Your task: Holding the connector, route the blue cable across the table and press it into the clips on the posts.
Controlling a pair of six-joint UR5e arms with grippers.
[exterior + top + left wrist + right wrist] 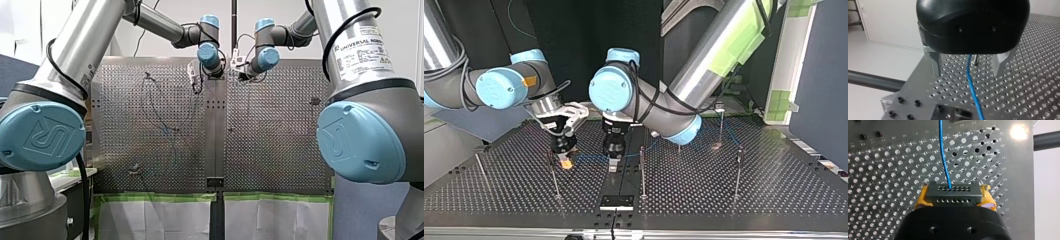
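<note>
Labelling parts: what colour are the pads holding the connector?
Yellow pads on the connector, best in the right wrist view.

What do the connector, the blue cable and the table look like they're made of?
The connector looks like matt dark-grey plastic, moulded with two rows of pin holes. The blue cable seems a thin wire in smooth, probably plastic, insulation. The table is evidently metal: dull silver, glinting under the light, drilled throughout.

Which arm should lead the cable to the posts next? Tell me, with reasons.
Right. My right gripper is shut on the connector, the blue cable running out ahead of it. My left gripper is open, merely astride the cable, holding nothing.
</note>
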